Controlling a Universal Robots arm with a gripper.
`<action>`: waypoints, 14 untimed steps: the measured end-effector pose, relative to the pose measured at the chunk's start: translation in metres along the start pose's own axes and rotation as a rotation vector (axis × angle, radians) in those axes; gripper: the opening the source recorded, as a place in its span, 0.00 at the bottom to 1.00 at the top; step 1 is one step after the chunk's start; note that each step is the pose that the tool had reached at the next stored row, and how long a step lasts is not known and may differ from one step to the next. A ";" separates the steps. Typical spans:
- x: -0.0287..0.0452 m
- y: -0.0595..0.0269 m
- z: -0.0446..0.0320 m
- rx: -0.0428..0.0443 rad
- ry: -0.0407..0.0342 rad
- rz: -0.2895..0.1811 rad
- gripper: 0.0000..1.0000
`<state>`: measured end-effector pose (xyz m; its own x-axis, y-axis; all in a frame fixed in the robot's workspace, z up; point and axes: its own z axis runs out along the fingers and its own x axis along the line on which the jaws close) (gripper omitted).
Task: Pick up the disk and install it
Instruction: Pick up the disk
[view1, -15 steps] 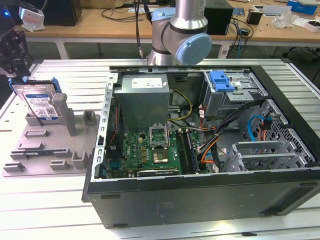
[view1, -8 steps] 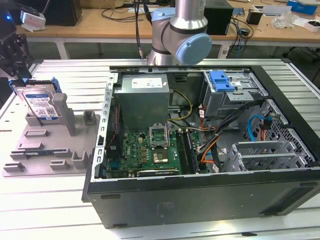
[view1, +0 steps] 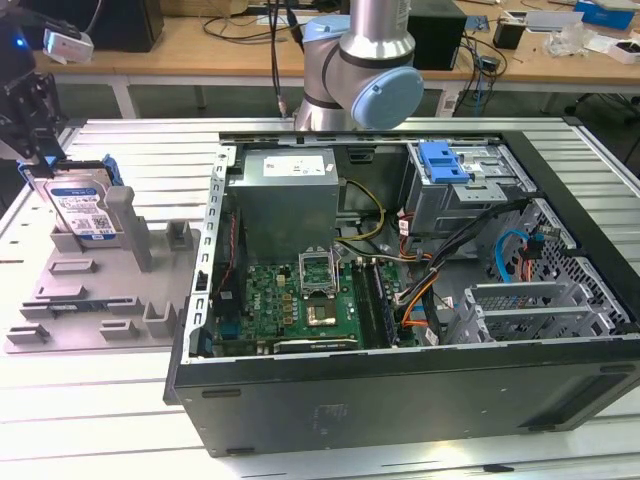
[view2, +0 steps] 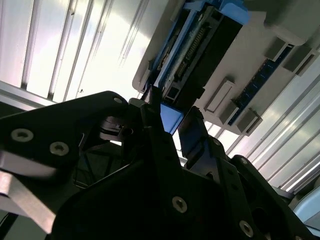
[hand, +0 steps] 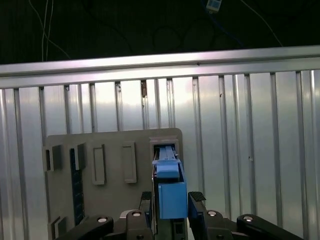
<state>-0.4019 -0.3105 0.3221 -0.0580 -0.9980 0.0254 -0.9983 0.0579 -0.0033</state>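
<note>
So the gripper (hand: 170, 201) is right down on the disk (view1: 82, 208), which stands on edge in the grey tray (view1: 95, 300) on the slatted metal bench (view1: 110, 420). That's at the exterior view's left, well apart from the open computer case (view1: 400, 395). In both wrist views the fingers (hand: 196, 200) sit on either side of the blue frame along the disk's upper edge. They look closed snug against it, though honestly the actual contact is hard to make out from these angles. The disk isn't lifted yet. Its lower edge is down in the tray, label side facing the exterior camera, just beside a grey upright post (view1: 128, 225).
</note>
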 end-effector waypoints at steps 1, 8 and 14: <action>0.0000 0.0000 0.0009 0.0000 0.0000 0.000 0.42; -0.0002 0.0003 0.0071 0.0000 -0.0001 0.000 0.42; -0.0003 0.0010 0.0113 -0.0001 0.0000 0.000 0.42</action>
<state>-0.4029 -0.3105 0.3108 -0.0577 -0.9980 0.0253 -0.9983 0.0576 -0.0033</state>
